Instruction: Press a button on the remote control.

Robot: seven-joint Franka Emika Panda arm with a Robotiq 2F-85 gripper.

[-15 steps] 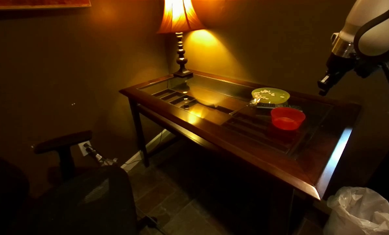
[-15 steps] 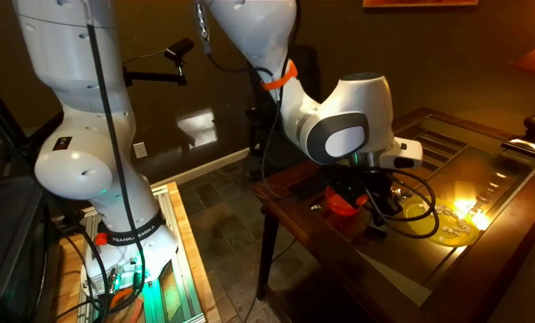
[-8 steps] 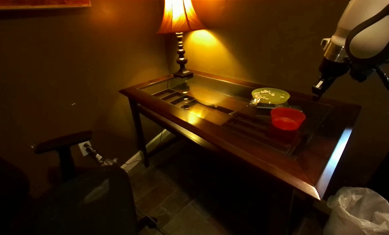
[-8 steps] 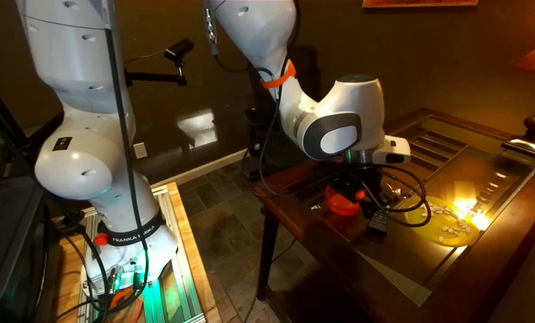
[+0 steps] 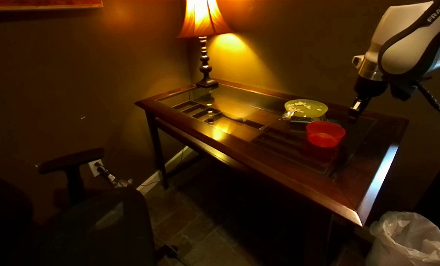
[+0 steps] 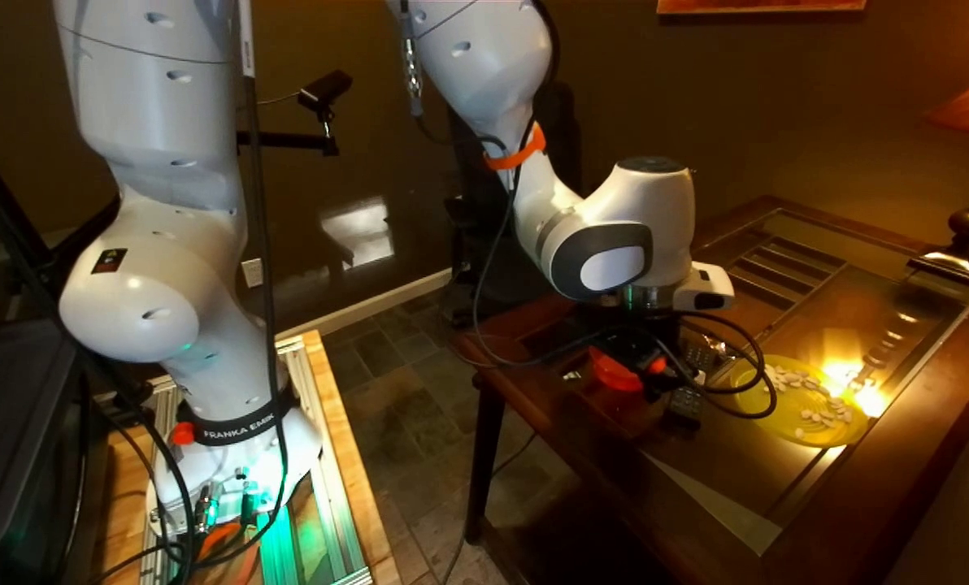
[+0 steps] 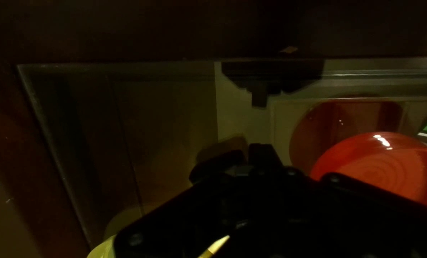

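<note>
Two dark remotes lie on the glass-topped desk (image 5: pixel 249 155). One remote (image 5: pixel 300 120) with rows of buttons lies in front of the green plate; it also shows in an exterior view (image 6: pixel 700 357), partly behind cables. The nearer remote (image 6: pixel 684 406) lies between bowl and plate; it is a dim shape (image 5: pixel 332 121) behind the bowl. My gripper (image 5: pixel 354 112) points down above the desk, right of the bowl. In the wrist view the fingertips (image 7: pixel 262 148) look together and empty, beside a dark rounded end, apparently a remote (image 7: pixel 217 165). Contact cannot be told.
A red bowl (image 5: pixel 325 135) stands close to the remotes and the gripper. The green plate (image 5: pixel 305 108) holds several pale pieces. A spoon (image 5: pixel 288 115) lies beside it. A lit lamp (image 5: pixel 205 66) stands at the far corner. A lined bin (image 5: pixel 408 238) stands by the desk.
My gripper has come down toward the desk and moved left, nearer the bowl, in an exterior view. The nearer remote, first hidden behind the gripper, now shows. Bowl, plate and remotes have not moved.
</note>
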